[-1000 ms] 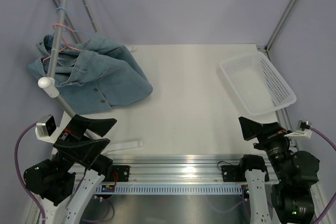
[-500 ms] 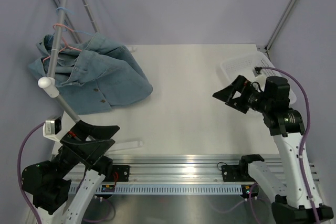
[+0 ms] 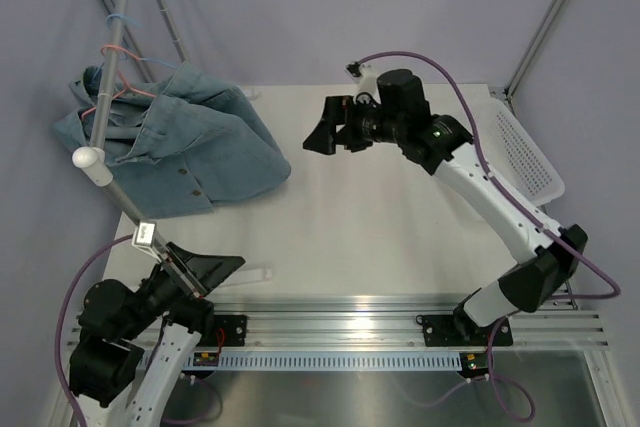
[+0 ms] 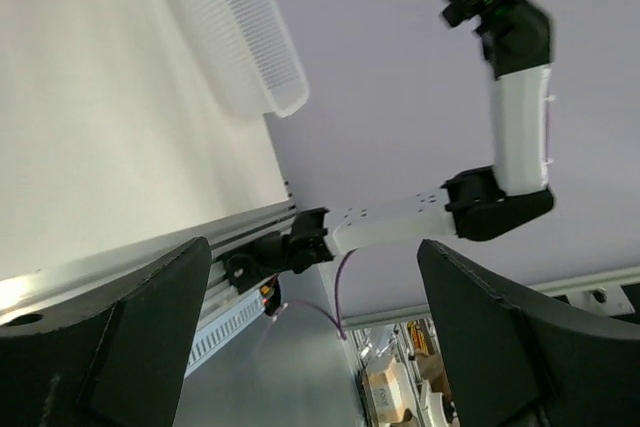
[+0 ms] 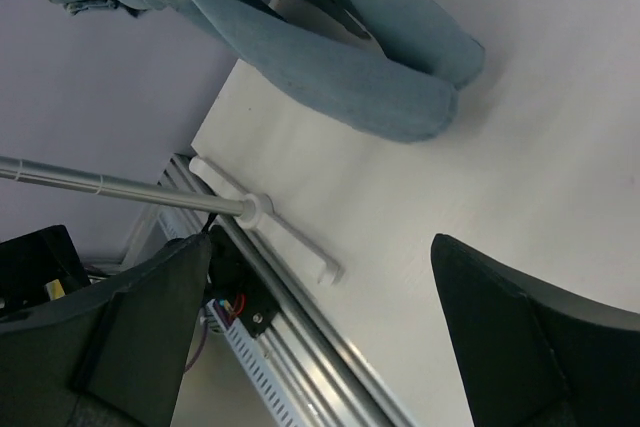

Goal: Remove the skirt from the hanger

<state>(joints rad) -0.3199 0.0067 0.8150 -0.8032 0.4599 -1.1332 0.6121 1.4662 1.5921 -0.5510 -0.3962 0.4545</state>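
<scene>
Denim skirt (image 3: pixel 190 147) on pink hanger (image 3: pixel 140 94) (far left)

A robotics lab cell: plain lilac walls (image 3: pixel 350 7), white table (image 3: pixel 370 197), aluminium mounting rail (image 3: pixel 340 315).

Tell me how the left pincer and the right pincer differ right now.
The right pincer reaches far out above the white table, close to the blue denim skirt; the left pincer sits near its base at the near edge. The right pincer faces the skirt; the left pincer points rightward, not at it. Both are open and empty.
</scene>
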